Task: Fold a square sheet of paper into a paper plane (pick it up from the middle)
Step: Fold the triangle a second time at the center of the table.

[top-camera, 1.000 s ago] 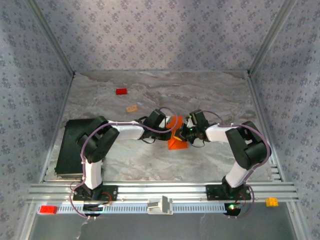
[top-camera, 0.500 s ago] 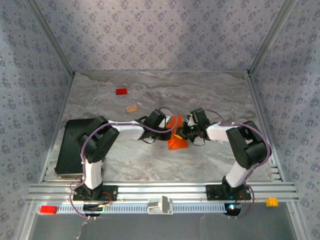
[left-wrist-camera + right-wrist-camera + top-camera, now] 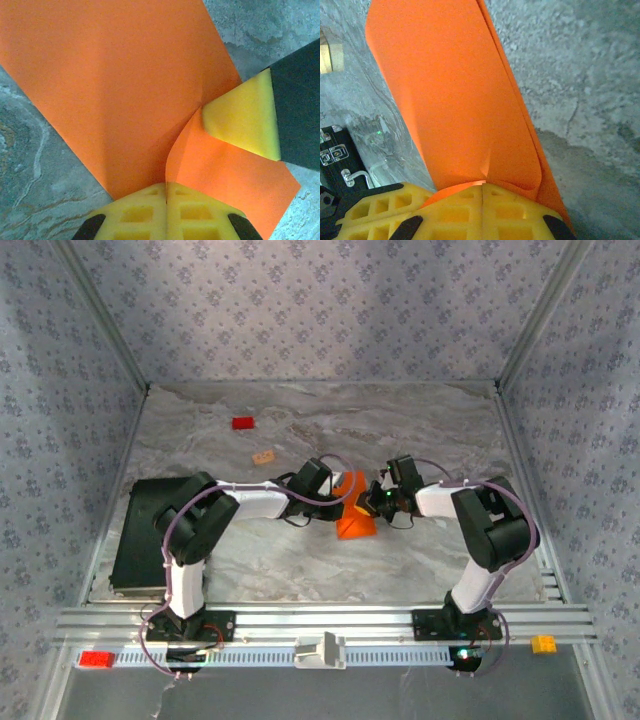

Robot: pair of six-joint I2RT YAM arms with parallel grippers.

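The square sheet of paper [image 3: 353, 523] is bright orange, creased and partly folded, at the table's middle between both arms. My left gripper [image 3: 342, 502] comes at it from the left and my right gripper [image 3: 369, 504] from the right. In the left wrist view the paper [image 3: 120, 85] spreads out ahead, and my left gripper [image 3: 166, 187] is shut on its near edge, where a fold curls up. The right gripper's yellow fingertip [image 3: 243, 117] touches that fold. In the right wrist view my right gripper [image 3: 483, 185] is shut on the edge of the layered paper [image 3: 450, 95].
A small red block [image 3: 242, 423] and a small tan block [image 3: 264, 456] lie at the back left. A black box [image 3: 140, 530] sits on the left by the left arm. A red brick [image 3: 96, 659] and a yellow brick [image 3: 543, 644] rest on the front rail.
The right wrist has crept slightly to the right and back. The paper and the left arm have hardly moved. The left grip holds.
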